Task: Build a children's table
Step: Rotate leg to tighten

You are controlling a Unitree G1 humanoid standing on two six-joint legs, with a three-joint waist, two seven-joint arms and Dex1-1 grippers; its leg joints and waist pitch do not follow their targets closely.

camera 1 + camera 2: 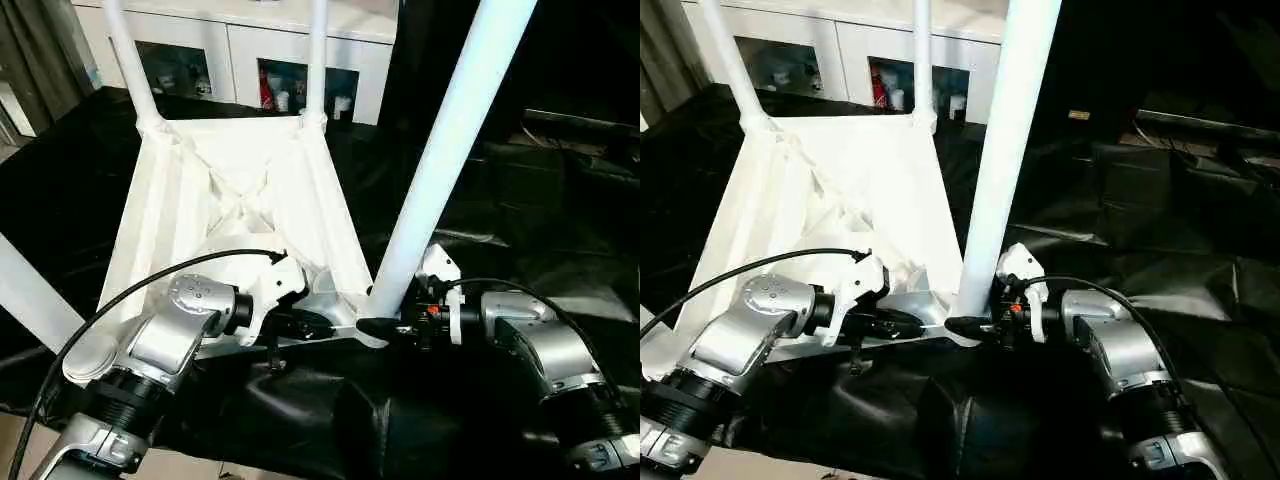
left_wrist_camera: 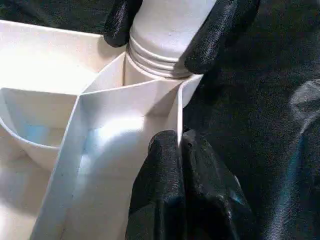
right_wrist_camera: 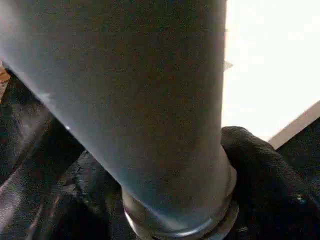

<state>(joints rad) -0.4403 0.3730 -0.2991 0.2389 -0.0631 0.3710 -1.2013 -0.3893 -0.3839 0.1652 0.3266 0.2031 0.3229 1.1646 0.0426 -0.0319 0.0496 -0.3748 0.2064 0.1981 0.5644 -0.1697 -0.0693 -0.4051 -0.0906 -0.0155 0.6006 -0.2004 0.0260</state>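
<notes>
The children's table top [image 1: 240, 190] lies upside down on the black-draped work table, with two white legs [image 1: 125, 60] [image 1: 317, 60] standing in its far corners. A third leg [image 1: 440, 150] rises tilted from the near right corner socket. My right gripper [image 1: 385, 325] is shut around this leg's threaded base [image 2: 165, 45], one black finger [image 2: 220, 30] on each side. Just left of that corner, my left gripper [image 1: 315, 322] is shut on the top's thin rim wall [image 2: 177, 115]. A fourth leg [image 1: 30, 290] slants at the near left.
A white glass-door cabinet [image 1: 300, 40] stands behind the work table. Wrinkled black drape [image 1: 520, 250] covers the surface to the right and front. Dark boxes [image 1: 570, 130] sit at the back right. A black cable [image 1: 200, 262] loops over my left wrist.
</notes>
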